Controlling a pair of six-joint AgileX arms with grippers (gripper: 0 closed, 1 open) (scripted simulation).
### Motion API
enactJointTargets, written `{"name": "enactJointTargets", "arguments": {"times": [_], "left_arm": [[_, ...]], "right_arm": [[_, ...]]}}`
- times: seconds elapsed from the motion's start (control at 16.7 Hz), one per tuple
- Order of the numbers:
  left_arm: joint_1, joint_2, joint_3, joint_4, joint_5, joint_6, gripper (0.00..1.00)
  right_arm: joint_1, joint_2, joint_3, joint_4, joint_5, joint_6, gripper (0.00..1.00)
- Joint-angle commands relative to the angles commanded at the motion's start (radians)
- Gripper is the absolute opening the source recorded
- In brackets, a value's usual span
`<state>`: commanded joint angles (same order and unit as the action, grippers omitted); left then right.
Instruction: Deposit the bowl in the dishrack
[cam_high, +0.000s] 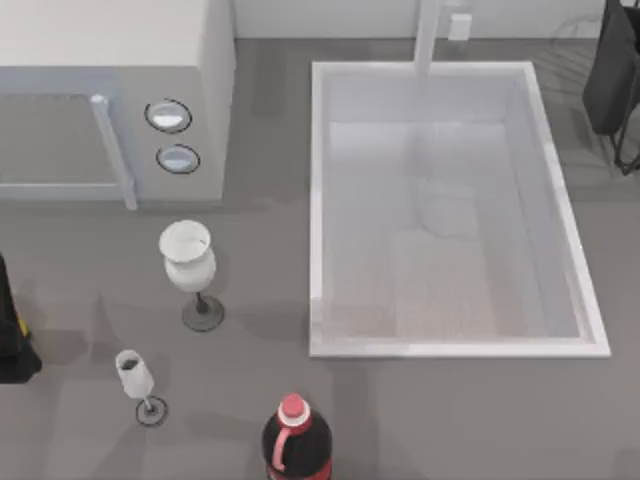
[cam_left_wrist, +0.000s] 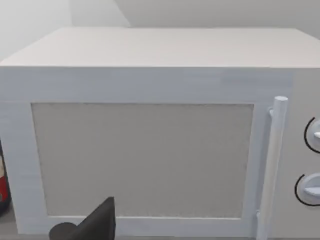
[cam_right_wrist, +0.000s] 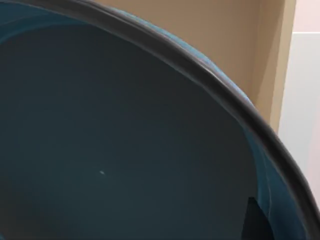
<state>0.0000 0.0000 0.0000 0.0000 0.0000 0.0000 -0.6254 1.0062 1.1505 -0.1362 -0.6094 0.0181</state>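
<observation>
While the big white rectangular sink basin (cam_high: 455, 205) and grey surface (cam_high: 80, 300) carry no bowl, the wide glossy teal-blue bowl (cam_right_wrist: 115, 145) sits right against the right wrist camera, so I judge it carried, not yet racked. Right tool at the top view's far right edge, grip state: cannot tell. Left tool (cam_left_wrist: 87, 227) parked by the white microwave (cam_left_wrist: 150, 150), state likewise unclear.
</observation>
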Motion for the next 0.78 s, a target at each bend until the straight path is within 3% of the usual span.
{"name": "enactJointTargets", "arguments": {"times": [0.3,0.78], "left_arm": [[0.000,0.000,0.000,0.000,0.000,0.000,1.00],[0.000,0.000,0.000,0.000,0.000,0.000,1.00]], "right_arm": [[0.060,0.199,-0.017,0.211,0.071,0.000,0.00],[0.247,0.662,-0.126,0.801,0.262,-0.003,0.00]]}}
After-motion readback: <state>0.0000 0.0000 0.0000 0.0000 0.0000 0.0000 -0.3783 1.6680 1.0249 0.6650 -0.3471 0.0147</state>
